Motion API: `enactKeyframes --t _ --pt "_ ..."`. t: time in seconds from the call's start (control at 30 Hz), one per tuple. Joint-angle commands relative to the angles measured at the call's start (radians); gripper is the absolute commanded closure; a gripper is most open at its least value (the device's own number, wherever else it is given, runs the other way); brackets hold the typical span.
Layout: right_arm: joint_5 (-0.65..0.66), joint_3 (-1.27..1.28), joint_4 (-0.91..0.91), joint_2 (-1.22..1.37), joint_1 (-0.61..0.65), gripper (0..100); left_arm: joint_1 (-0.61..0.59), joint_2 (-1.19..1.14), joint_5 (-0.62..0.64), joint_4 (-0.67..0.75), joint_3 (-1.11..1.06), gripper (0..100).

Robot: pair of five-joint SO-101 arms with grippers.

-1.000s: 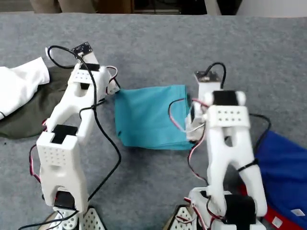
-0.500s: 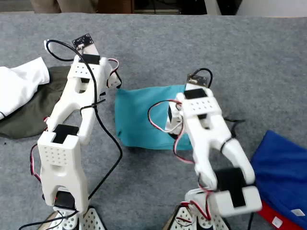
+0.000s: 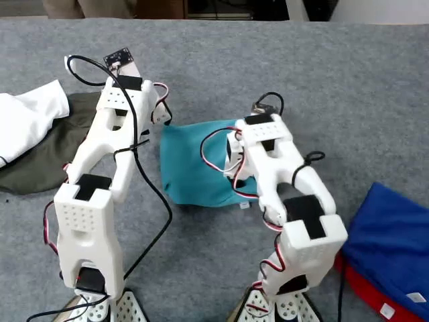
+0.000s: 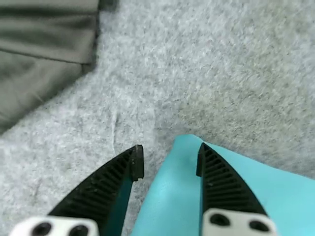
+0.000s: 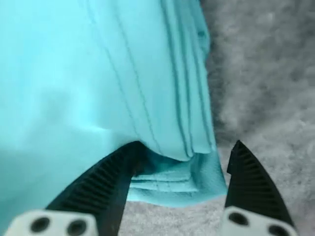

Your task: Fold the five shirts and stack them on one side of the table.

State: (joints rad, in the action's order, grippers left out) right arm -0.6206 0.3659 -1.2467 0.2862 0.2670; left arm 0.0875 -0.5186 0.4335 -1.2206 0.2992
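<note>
Left claw (image 4: pixel 170 160) stands with its fingers apart, and the rounded corner of the teal shirt (image 4: pixel 280 196) comes up between them: one ribbed finger is over the grey worktop (image 4: pixel 221 64) at the cloth's edge, the other is over the teal itself. Whether either tip presses on the fabric cannot be told. From the high view this claw (image 3: pixel 161 117) sits at the far left corner of the teal shirt (image 3: pixel 191 168), which lies folded into a rough rectangle near the middle of the worktop (image 3: pixel 335 80), between the two arms. Right claw (image 5: pixel 186 152) is also spread wide, its two dark fingers set either side of a corner of the teal shirt (image 5: pixel 74 73) where several folded layers show stacked along the edge, with grey worktop (image 5: pixel 266 73) just beyond. In the high view the right arm bends over the right part of the shirt and covers that side of it. An olive garment (image 3: pixel 40 161) lies spread at the left edge of the worktop, with a white shirt (image 3: pixel 27 117) partly on top of it; the left wrist view shows a stretch of the olive garment (image 4: pixel 39 59) apart from the teal corner. At the near right corner of the worktop a blue shirt (image 3: pixel 392 235) rests on a red one (image 3: pixel 365 295), well apart from the teal shirt.
</note>
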Motion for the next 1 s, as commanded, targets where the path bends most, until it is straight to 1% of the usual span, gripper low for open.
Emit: enactKeyframes --t 0.0,0.03,0.1,0.23,0.3,0.43,0.53,0.57,0.63,0.73,0.87,0.97 --pt "-0.009 -0.027 0.037 0.054 0.058 70.6 0.011 0.012 -0.02 -0.003 0.034 81" --pt "-0.009 -0.027 0.037 0.061 0.067 71.0 0.011 0.012 -0.02 -0.003 0.034 81" --pt "-0.005 -0.027 0.034 0.064 0.071 75.1 0.011 0.012 -0.02 -0.003 0.034 81" --pt "0.008 -0.028 0.026 0.064 0.068 90.8 0.011 0.012 -0.021 -0.003 0.034 81" --pt "0.044 -0.028 0.025 0.064 0.068 95.4 0.011 0.012 -0.021 -0.003 0.034 81" --pt "0.049 -0.033 -0.023 0.064 0.061 95.7 0.011 0.012 -0.021 -0.003 0.034 81" --pt "0.049 -0.062 -0.092 0.064 0.05 95.8 0.011 0.012 -0.021 -0.003 0.034 81" --pt "0.051 -0.079 -0.117 0.064 0.041 96.0 0.011 0.012 -0.021 -0.003 0.034 81" --pt "0.054 -0.113 -0.16 0.064 0.01 99.5 0.009 0.01 -0.021 -0.002 0.034 81" --pt "0.054 -0.156 -0.21 0.064 -0.038 99.5 0.009 0.01 -0.021 -0.002 0.034 81" --pt "0.054 -0.163 -0.215 0.065 -0.067 99.5 0.012 0.012 -0.014 -0.003 0.044 81" --pt "0.054 -0.163 -0.207 0.068 -0.065 99.5 0.025 0.015 0.02 -0.003 0.044 81"
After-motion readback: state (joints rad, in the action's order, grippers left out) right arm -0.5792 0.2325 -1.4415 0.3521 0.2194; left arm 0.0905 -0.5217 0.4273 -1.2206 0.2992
